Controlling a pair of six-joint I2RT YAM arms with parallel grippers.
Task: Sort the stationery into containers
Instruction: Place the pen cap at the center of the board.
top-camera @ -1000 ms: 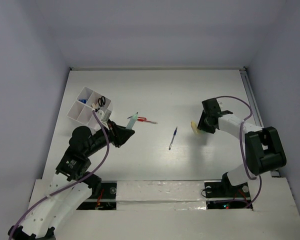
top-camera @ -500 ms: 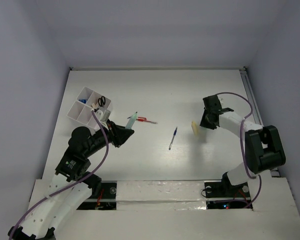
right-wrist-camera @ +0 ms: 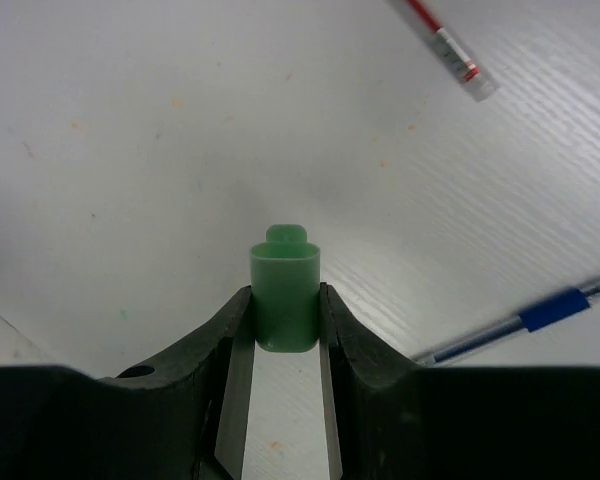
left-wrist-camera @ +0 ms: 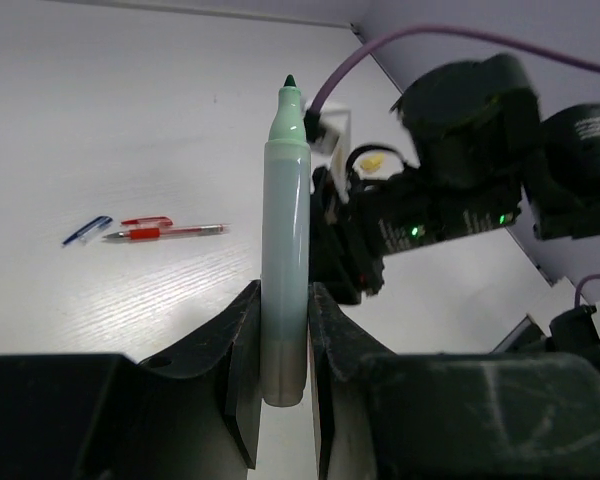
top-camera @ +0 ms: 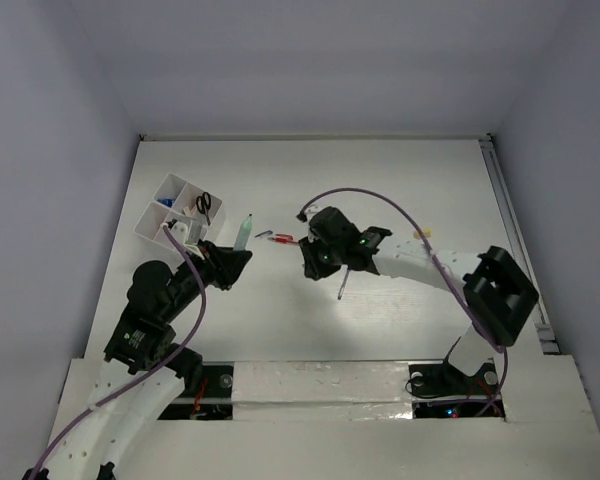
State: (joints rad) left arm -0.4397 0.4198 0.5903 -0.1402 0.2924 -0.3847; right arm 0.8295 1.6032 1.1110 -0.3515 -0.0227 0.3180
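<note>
**Marker in one gripper, cap in the other**

Top view: the left gripper (top-camera: 236, 256) is clamped on the foot of the pale green marker (top-camera: 243, 231). It holds the marker clear of the table (top-camera: 380, 180), just beside the white organiser box (top-camera: 150, 222). Scissors (top-camera: 204, 205) already sit in one of the box's far compartments. The red pen (top-camera: 283, 239) lies on the table between the two grippers, and the blue pen (top-camera: 344, 281) lies partly under the right arm. The right gripper (top-camera: 315, 258) hangs near both pens. From up here I cannot tell what it carries, if anything.

Left wrist view: the fingers pinch the marker's lower barrel, and its dark tip is bare, with no cap on it. The barrel shows no print.

Right wrist view: the fingers are closed on a small green piece shaped like a cap (right-wrist-camera: 285, 290), held above the table. Both pens lie apart from it.

The step in hand looks like recapping the marker before it is sorted. The next move would call for bringing the cap's open end in line with the bare tip and pressing it home along the barrel. After that the marker would go into a compartment. Which way the cap's opening faces is not clear.

No brand or writing can be read. The band on the red pen is too small to make out.
</note>
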